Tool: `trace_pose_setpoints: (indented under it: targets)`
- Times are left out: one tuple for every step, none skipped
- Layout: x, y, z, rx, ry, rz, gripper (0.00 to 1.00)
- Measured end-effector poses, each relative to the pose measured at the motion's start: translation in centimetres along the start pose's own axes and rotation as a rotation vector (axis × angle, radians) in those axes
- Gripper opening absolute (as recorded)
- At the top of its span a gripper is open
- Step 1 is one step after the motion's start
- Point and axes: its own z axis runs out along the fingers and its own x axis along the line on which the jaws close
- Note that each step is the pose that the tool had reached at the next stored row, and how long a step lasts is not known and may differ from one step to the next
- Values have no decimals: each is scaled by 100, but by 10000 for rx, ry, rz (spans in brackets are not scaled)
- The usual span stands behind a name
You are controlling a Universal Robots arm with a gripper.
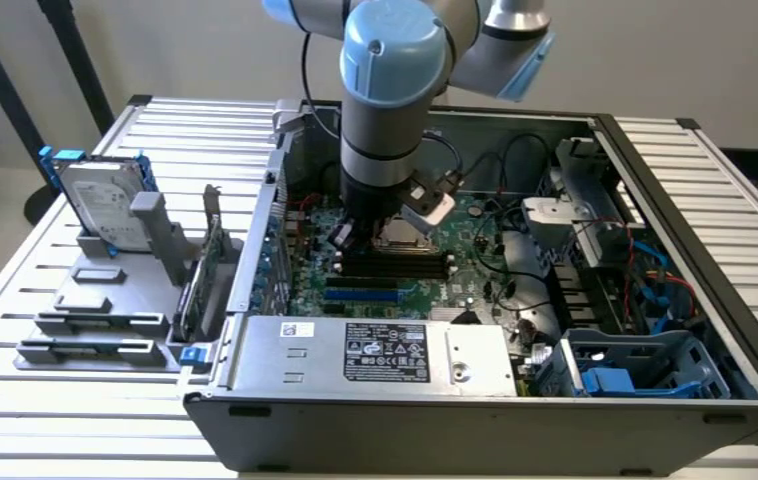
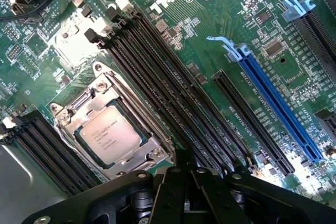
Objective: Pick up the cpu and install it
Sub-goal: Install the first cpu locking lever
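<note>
Claw clenched, nothing gripped between its tips; in the wrist view its black body sits just beside the socket, apart from the chip. The cpu lies flat in the metal socket frame on the green motherboard, silver top w/ printed text facing up, seated square inside the frame. Black RAM slots run alongside the socket on one side, more black slots on the other; a blue expansion slot w/ a pale blue latch lies farther across the board. In the exterior view the arm reaches down into the open PC case, wrist low over the board's centre near the socket. Power supply w/ label sits at the case's near edge. On the slatted counter, at the exterior view's left, a hard drive w/ blue frame stands upright in grey holder blocks, well apart from the case.
</note>
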Motion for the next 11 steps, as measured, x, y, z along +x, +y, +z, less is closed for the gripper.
trace_pose_setpoints:
  targets:
    - [6,-5,2,1,2,-1,11]
    - [14,-11,6,4,8,-4,11]
    - [20,-18,9,5,10,-8,11]
    - [25,-23,11,6,11,-12,11]
    - [28,-28,12,8,11,-15,11]
    - [29,-31,12,7,7,-20,11]
    - [28,-34,12,7,4,-24,11]
    - [27,-38,12,8,2,-30,11]
    - [27,-41,13,9,2,-34,11]
    - [29,-44,12,10,0,-38,11]
    - [30,-49,1,12,-4,-43,11]
